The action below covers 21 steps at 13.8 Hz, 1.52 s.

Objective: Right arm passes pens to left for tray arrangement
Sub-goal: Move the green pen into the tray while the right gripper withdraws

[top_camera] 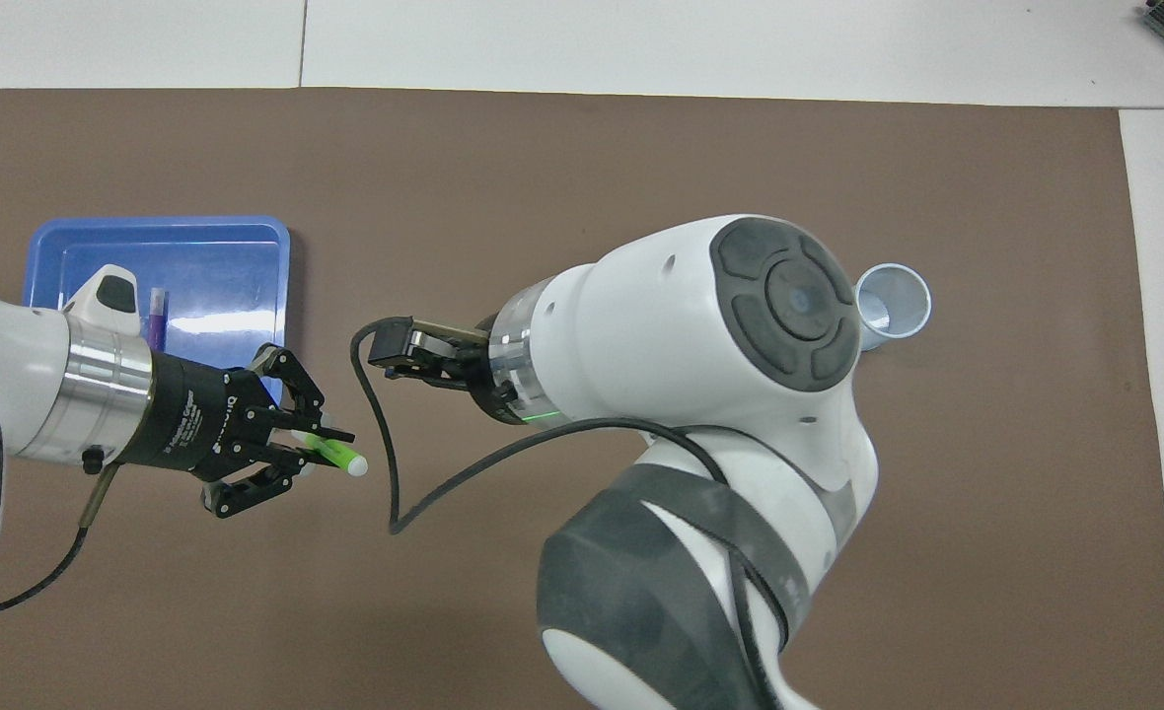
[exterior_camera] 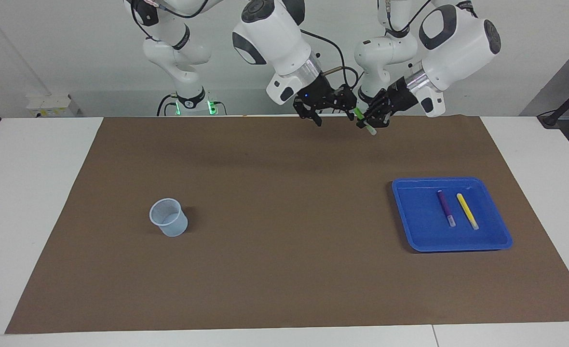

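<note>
Two pens — purple [exterior_camera: 445, 207] and yellow [exterior_camera: 467, 210] — lie in the blue tray [exterior_camera: 501, 239]. Left gripper [exterior_camera: 370, 123] jaws clamp the green pen [exterior_camera: 364, 121] over the brown mat, whitish tip slanting down, tray lying farther out. Right gripper [exterior_camera: 332, 113] hangs beside it, jaws wide, holding nothing.

This looks like a robotics lab: two white jointed arms [exterior_camera: 284, 43] stand mounted at the edge of a long white table [exterior_camera: 29, 193], cables trailing from their wrists and green status lights glowing at one base. A plain brown mat [exterior_camera: 275, 217] covers the working area, set against a bare pale wall [exterior_camera: 62, 48]. A small power box [exterior_camera: 48, 105] sits on the ledge there.
</note>
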{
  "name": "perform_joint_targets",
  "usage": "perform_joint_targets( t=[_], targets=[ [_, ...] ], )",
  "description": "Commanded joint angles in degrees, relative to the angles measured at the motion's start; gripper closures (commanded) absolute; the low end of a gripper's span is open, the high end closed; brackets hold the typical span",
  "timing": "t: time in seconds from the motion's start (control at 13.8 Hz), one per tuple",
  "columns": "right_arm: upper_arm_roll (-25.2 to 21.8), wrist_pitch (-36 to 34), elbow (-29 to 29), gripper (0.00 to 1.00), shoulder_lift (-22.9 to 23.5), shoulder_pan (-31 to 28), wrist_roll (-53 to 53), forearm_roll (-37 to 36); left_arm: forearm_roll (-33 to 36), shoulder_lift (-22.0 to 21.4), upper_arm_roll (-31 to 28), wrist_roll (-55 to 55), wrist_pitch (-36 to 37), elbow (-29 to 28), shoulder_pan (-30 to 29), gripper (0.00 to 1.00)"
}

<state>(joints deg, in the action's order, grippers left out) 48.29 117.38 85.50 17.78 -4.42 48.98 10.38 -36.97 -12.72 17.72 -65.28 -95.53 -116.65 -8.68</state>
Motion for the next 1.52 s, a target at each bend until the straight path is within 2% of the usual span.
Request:
perform_joint_targets(
  t=[0.0, 0.15, 0.22, 0.36, 0.44, 0.58, 0.73, 1.02, 1.16, 1.31, 1.45],
  targets=[
    [0.2, -7.1, 0.6, 0.0, -2.3, -5.0, -12.3, -0.4, 0.4, -6.7, -0.1, 10.1, -3.0, -8.5, -0.6, 1.0],
    [0.1, -10.6, 0.6, 0.0, -3.0, -7.0, -19.7, -2.7, 1.4, -6.8, 0.1, 10.8, -5.4, -8.8, 0.2, 1.0],
    [0.1, -11.7, 0.6, 0.0, -3.0, -7.4, -22.1, -4.9, 4.8, -6.7, 0.4, 13.2, -7.5, -8.9, 0.7, 1.0],
    [0.1, -13.6, 0.6, 0.0, -3.1, -8.6, -25.1, -7.3, 10.7, -6.8, 0.5, 22.9, -12.9, -12.5, 2.7, 1.0],
    [0.1, -14.6, 0.8, 0.0, -3.1, -9.6, -27.2, -8.1, 10.9, -6.6, 0.5, 27.5, -15.2, -13.8, 2.7, 1.0],
    [0.1, -16.5, 0.8, 0.0, -3.1, -12.4, -33.1, -10.4, 12.0, -4.9, 0.5, 33.8, -17.9, -14.1, 1.9, 1.0],
    [0.1, -16.9, 1.1, 0.0, -3.1, -14.6, -38.2, -12.5, 17.2, -2.0, 0.5, 37.9, -22.6, -13.8, 2.3, 1.0],
    [0.1, -18.3, 1.5, 0.0, -3.2, -17.9, -41.7, -14.5, 28.3, 7.4, 0.5, 44.1, -30.5, -9.3, 2.0, 1.0],
    [0.1, -19.5, 1.6, 0.0, -3.4, -19.8, -43.7, -15.0, 29.1, 10.7, 0.1, 44.8, -29.7, -4.7, 1.6, 1.0],
    [0.1, -19.9, 1.7, 0.0, -3.5, -20.6, -47.8, -18.1, 32.8, 13.2, 0.0, 45.8, -29.2, -1.2, 0.5, 1.0],
    [0.1, -19.9, 1.7, 0.0, -3.5, -20.7, -48.0, -19.2, 34.4, 15.3, -0.1, 49.7, -30.3, -0.2, -0.8, 1.0]
  ],
)
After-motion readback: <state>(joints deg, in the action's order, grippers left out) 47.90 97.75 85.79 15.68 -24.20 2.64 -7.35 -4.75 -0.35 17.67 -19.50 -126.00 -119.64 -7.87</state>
